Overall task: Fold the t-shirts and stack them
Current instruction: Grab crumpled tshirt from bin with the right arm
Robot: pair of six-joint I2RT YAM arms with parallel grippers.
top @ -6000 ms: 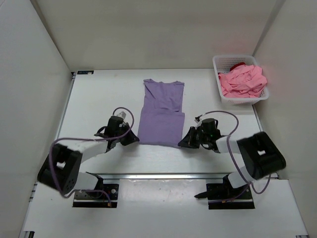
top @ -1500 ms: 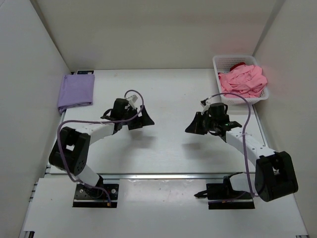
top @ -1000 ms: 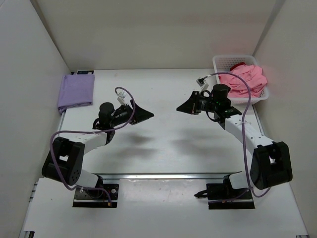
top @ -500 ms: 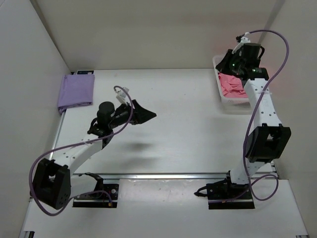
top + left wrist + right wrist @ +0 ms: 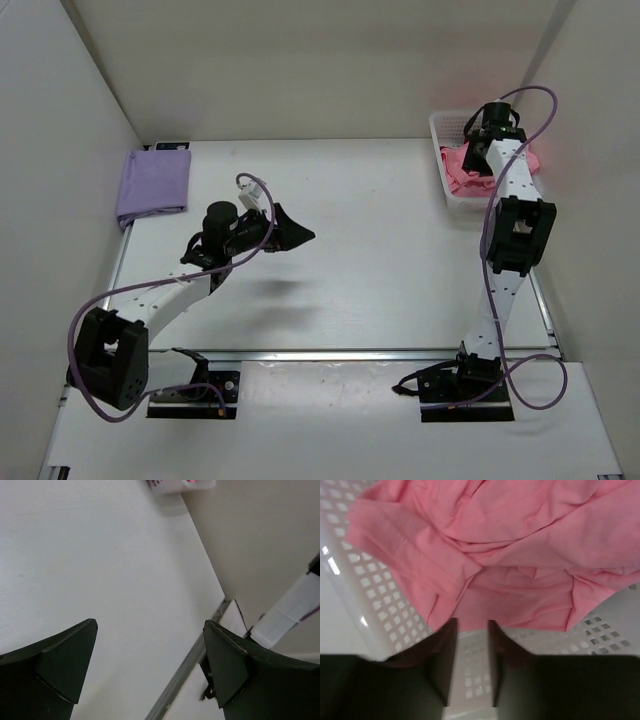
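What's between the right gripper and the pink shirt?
Only a sliver of bare basket lattice; the right wrist view shows the right gripper nearly at the pink shirt's edge.

The left gripper [image 5: 150, 625] is wide open, with nothing between its jaws. Both dark fingers [image 5: 65, 665] sit at the lower corners of the view, above the white table [image 5: 100, 555]. At the top edge, a corner of a white lattice basket [image 5: 172, 485] shows a sliver of pink cloth [image 5: 192, 481]. A beige wall [image 5: 250, 530] fills the upper right. A metal rail [image 5: 185, 672] runs along the table edge. A white arm link [image 5: 292, 612] stands at the right.
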